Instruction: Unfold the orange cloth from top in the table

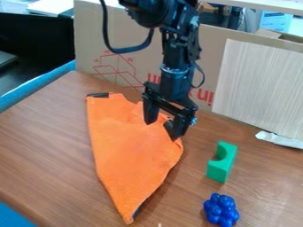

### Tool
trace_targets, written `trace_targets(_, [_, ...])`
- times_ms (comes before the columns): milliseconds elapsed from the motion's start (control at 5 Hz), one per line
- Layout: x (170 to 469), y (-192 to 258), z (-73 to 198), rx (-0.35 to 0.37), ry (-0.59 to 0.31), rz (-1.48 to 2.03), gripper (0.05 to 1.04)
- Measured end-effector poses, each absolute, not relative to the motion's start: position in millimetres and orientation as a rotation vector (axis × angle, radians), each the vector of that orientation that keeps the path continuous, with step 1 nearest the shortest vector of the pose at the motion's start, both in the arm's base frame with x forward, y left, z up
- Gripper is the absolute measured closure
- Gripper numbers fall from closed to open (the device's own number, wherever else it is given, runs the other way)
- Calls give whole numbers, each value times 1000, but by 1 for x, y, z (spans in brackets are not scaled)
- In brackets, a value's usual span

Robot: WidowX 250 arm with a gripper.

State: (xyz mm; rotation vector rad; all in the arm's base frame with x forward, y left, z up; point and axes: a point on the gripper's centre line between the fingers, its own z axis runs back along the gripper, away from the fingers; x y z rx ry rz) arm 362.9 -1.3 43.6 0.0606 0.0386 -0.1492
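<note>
Camera view: on the worktop [41, 146], the orange cloth [130, 155] is laid with its long axis running from 12 o'clock to a pointed end at 6. Its bulk is set toward 7 o'clock from the pincer [164, 127], which is held spread at the cloth's 1 o'clock edge; there, the top layer should probably be pinched for unfolding.

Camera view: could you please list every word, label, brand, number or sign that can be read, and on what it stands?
Red letters on the cardboard: partly behind the arm, no whole word readable.
Light blue box, upper right: print too small to read.
Orange cloth, green block, blue cluster: no print seen.
</note>
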Motion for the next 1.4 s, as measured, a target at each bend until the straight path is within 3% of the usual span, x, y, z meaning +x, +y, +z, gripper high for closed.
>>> trace_targets(600, [401,0,37,78,-32,-32,83])
trace_targets(1400, [410,0,26,83,-57,-1,83])
